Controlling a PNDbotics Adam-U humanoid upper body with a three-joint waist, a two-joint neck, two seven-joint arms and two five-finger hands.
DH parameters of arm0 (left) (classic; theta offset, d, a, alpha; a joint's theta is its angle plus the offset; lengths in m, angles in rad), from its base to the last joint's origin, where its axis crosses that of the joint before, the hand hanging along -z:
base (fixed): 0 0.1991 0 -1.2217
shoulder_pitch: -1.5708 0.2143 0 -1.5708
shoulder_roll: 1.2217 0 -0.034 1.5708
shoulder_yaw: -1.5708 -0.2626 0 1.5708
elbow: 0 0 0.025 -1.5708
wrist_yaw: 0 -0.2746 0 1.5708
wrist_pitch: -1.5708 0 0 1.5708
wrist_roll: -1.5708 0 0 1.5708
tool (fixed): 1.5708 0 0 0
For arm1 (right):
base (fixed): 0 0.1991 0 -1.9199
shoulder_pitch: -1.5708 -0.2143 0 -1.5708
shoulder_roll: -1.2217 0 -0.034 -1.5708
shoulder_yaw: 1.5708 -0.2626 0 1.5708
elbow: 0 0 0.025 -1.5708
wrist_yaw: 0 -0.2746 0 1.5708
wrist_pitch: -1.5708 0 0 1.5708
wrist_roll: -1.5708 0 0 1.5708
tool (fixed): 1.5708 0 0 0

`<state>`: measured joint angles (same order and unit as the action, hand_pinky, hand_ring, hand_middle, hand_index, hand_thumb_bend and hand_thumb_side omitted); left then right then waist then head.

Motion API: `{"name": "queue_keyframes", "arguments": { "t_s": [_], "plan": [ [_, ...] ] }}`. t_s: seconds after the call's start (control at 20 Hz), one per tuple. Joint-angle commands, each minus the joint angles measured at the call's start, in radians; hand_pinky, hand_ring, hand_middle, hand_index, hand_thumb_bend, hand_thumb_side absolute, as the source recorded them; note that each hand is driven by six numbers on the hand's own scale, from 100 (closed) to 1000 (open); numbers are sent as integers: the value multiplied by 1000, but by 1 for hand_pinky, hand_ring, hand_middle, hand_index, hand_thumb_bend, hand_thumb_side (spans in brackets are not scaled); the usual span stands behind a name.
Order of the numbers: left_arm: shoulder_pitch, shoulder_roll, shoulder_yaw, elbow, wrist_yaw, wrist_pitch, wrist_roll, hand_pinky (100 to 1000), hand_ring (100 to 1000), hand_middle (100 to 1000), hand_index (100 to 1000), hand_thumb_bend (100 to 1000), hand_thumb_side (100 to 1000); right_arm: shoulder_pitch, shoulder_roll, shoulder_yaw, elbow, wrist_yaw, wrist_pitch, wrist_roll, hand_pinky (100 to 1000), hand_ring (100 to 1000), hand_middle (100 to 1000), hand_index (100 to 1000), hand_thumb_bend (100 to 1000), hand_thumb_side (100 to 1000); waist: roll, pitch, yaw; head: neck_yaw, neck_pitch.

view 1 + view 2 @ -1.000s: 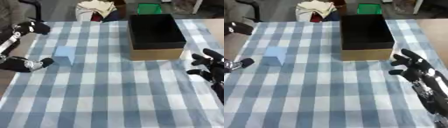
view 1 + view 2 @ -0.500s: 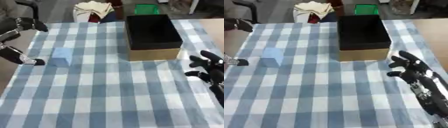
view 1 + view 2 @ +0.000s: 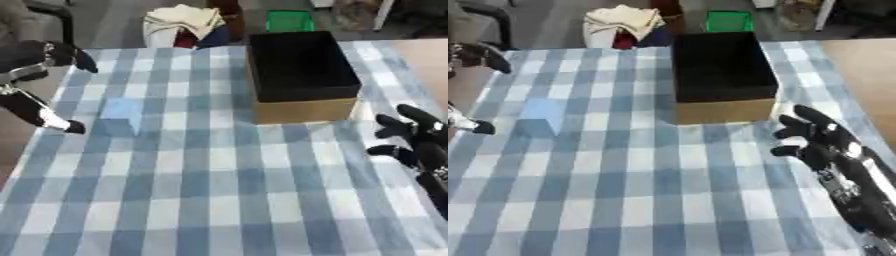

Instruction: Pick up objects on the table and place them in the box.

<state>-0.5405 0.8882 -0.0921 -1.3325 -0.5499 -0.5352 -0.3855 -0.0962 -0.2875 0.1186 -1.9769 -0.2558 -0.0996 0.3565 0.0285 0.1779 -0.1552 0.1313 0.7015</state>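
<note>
The pale blue, roughly cube-shaped block (image 3: 121, 114) sits on the blue-and-white checked tablecloth (image 3: 219, 200), well to the left of the open black-lined cardboard box (image 3: 300, 75), which looks empty. To grasp it well, the left hand (image 3: 44, 114) should probably come in over the block with thumb and fingers spread to either side, closing only once it is straddled, then lift clear of the box's wall before release. That hand is just left of the block, apart from it; its thumb and fingers are held open and spread apart. The right hand (image 3: 820, 142) rests right of the box, fingers relaxed and spread, holding nothing.
</note>
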Motion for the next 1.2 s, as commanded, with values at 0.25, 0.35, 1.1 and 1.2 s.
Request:
{"name": "queue_keyframes", "arguments": {
  "t_s": [0.25,0.35,1.1,1.2],
  "plan": [
    [-65,-23,-12,97,-83,-22,-5,767,771,791,849,786,600,-2,-14,1,-14,-1,-2,5,748,1000,704,962,104,543,-5,-18,0,-1,-13],
    [-75,-33,-18,116,-103,-30,-2,765,770,790,849,784,585,-2,-14,1,-14,-1,-2,6,748,1000,704,962,103,543,-6,-18,0,-1,-14],
    [-109,-80,-26,197,-185,-59,53,756,756,774,838,756,514,-4,-12,4,-14,-2,-2,9,748,1000,704,963,102,545,-8,-16,-3,4,-16],
    [-114,-87,-26,207,-193,-57,68,755,755,773,837,753,507,-4,-11,4,-13,-2,-2,10,748,1000,705,963,102,545,-8,-15,-3,5,-17]
  ]
}}
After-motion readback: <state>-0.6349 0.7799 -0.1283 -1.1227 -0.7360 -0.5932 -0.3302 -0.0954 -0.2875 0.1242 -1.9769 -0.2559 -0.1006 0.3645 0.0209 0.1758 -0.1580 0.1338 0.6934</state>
